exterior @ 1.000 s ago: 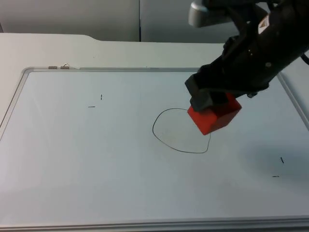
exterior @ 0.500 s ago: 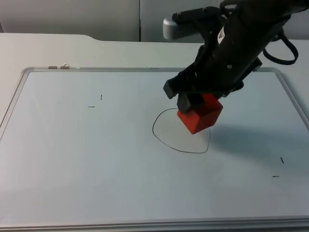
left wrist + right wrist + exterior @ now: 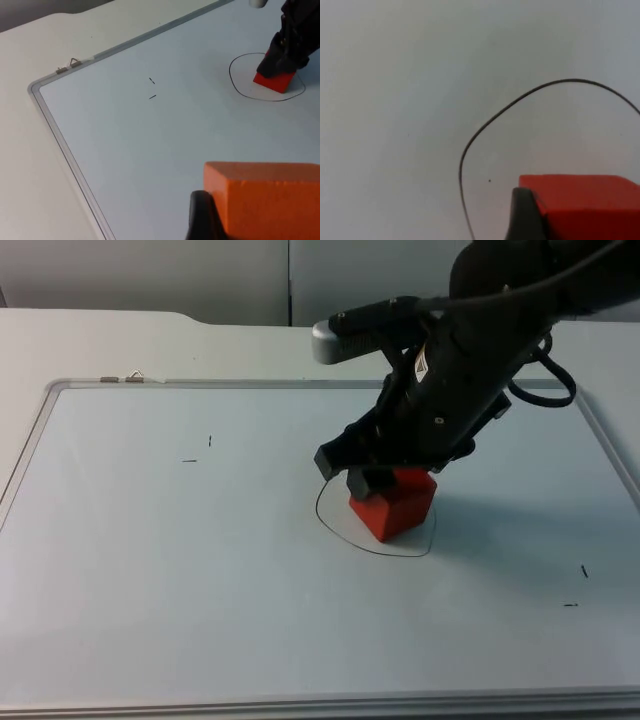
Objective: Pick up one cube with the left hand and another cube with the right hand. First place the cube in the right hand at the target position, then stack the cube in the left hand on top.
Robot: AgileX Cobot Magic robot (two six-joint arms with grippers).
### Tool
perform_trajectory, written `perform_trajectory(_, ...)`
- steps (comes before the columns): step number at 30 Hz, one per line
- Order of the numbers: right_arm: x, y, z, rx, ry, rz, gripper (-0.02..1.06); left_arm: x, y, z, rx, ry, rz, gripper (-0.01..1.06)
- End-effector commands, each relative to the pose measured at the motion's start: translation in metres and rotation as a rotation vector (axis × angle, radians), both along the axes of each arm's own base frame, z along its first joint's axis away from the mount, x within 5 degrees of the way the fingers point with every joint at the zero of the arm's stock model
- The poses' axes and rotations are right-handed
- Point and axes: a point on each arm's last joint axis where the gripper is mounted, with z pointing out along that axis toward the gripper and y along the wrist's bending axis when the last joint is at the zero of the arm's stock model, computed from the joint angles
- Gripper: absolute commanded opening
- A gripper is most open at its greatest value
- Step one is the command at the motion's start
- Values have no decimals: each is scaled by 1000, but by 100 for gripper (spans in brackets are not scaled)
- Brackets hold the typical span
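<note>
A white table (image 3: 180,590) carries a whiteboard with a thin metal frame (image 3: 30,440). Near the middle of the board is a hand-drawn black circle (image 3: 330,525), which looks like the target spot for the stack.

The right arm reaches down from the upper right of the top view. Its right claw (image 3: 385,485) is clenched on a red cube (image 3: 393,508), gripping it from above. The cube sits inside the drawn circle, low against the board; whether it already touches the surface or hangs just above it cannot be told. In the right wrist view the red cube (image 3: 580,205) is pressed against a black fingertip, with the curve of the circle (image 3: 485,125) sweeping around it, so the cube seems well placed within the line. Judging from this, the first placement is nearly done, and the claw has not yet let go.

The left arm waits off to the side. In the left wrist view the left claw (image 3: 235,215) grasps an orange cube (image 3: 265,200), with a black fingertip tight against its side. It holds the cube well apart from the circle, probably to keep clear until the red cube is set down and can take the orange one on top. From that view the red cube (image 3: 274,80) shows inside the circle (image 3: 235,80) in the distance.

A few small black pen marks (image 3: 198,450) dot the board.
</note>
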Motion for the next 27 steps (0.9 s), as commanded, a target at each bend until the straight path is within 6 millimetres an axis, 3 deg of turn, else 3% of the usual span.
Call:
perform_trajectory(1,3,3,2,10,-21,5,0,-1,-1,1,-23,-13,-6,0)
perform_trajectory(15,5,4,-7,11,-24,10,0,-1,-1,1,-22,-12,-6,0)
perform_trajectory(18,5,4,-7,8,-25,13,6,-1,-1,1,-22,-12,-6,0)
perform_trajectory(22,5,4,-7,6,-30,18,41,-1,-1,1,-21,-10,-5,0)
perform_trajectory(23,5,4,-7,6,-30,18,41,-1,-1,1,-21,-10,-5,0)
perform_trajectory(25,5,4,-6,10,-35,18,70,-1,-1,1,-21,-10,-5,0)
perform_trajectory(27,6,5,-4,20,-47,19,87,-1,-1,1,-21,-10,-5,0)
